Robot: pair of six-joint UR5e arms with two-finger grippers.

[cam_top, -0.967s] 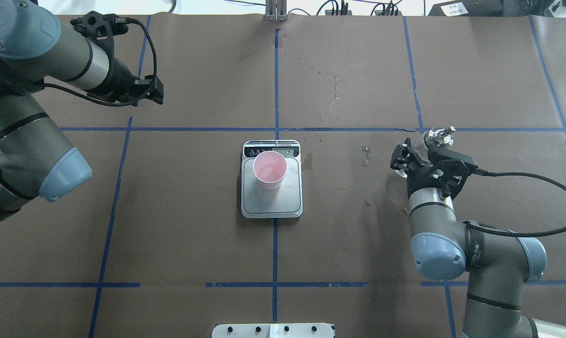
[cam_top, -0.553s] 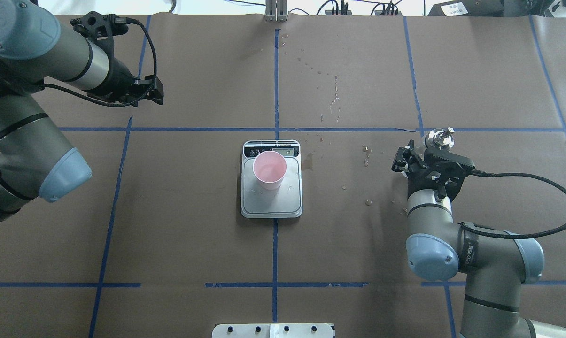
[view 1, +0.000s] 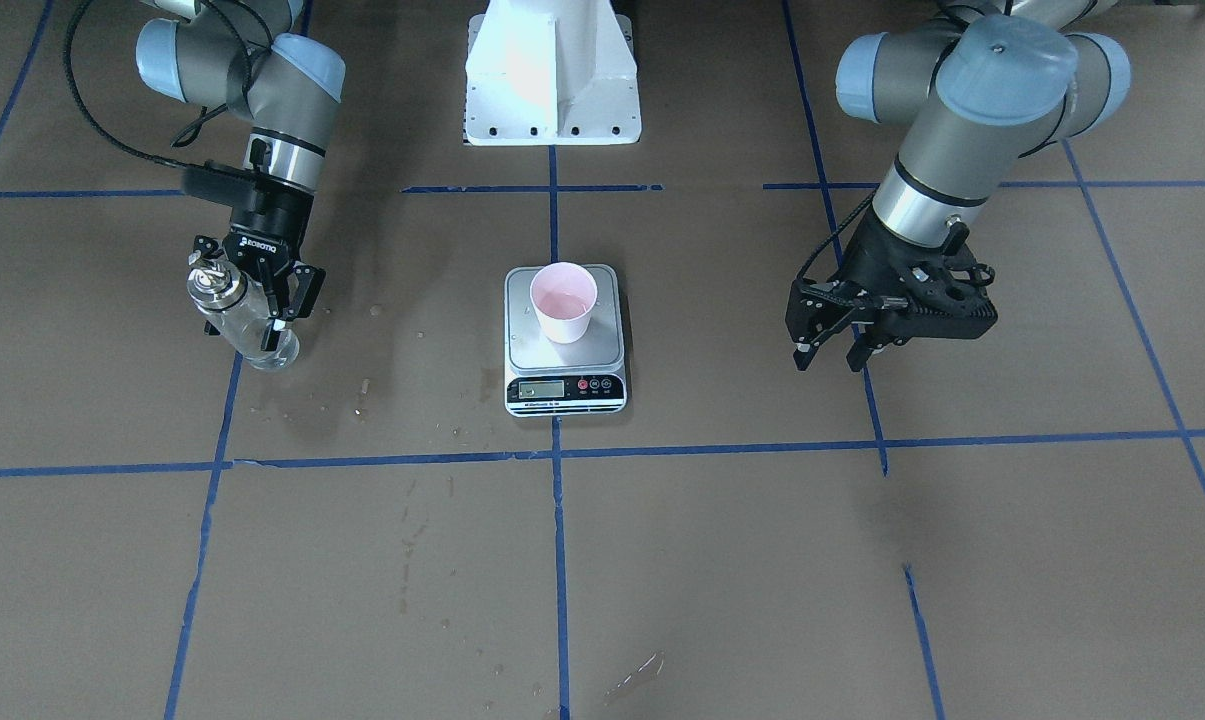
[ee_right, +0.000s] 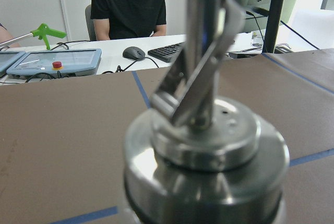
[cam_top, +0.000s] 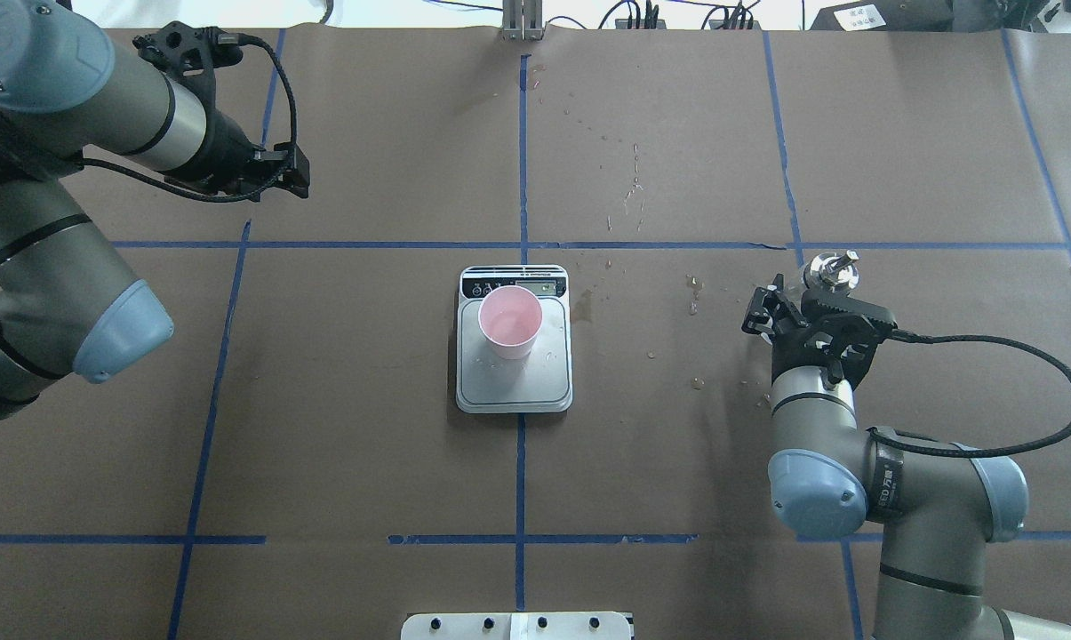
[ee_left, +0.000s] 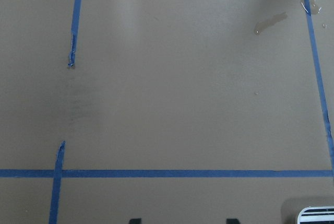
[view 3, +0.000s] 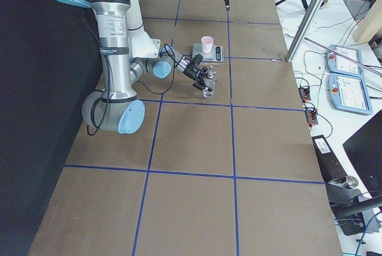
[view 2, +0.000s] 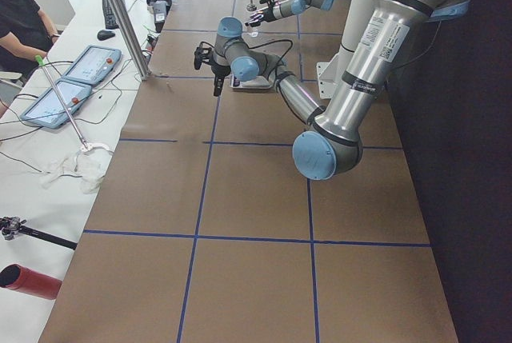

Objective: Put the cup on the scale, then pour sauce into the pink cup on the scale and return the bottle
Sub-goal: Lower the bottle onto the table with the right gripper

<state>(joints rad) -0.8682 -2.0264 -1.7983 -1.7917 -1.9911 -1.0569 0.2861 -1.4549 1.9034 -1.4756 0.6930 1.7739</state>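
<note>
I have the right gripper (view 1: 262, 292) pinching the bottle (view 1: 247, 325) by its glass body, one finger on each side. The bottle hangs cap-up at a slant in front of the wrist, low over the bench (cam_top: 366, 444). I cannot tell whether its base touches the paper. (The right wrist camera gives me the silver spout cap (ee_right: 203, 130), blurred and close up, with the bench, a desk and a person behind it.) From overhead only that cap pokes out past the gripper's black housing.

The bottle is well apart from the scale (cam_top: 515, 387), out on the robot's right, with a scatter of wet spots (cam_top: 693, 286) on the bench between them. The cup (cam_top: 510, 320) stands upright on the steel platform, at the end nearer the display, clear of both grippers.

The left gripper (view 1: 828, 355) hovers on the far side of the scale from the bottle, fingers spread and holding nothing. Its own camera shows only bare bench and a corner of the scale.
</note>
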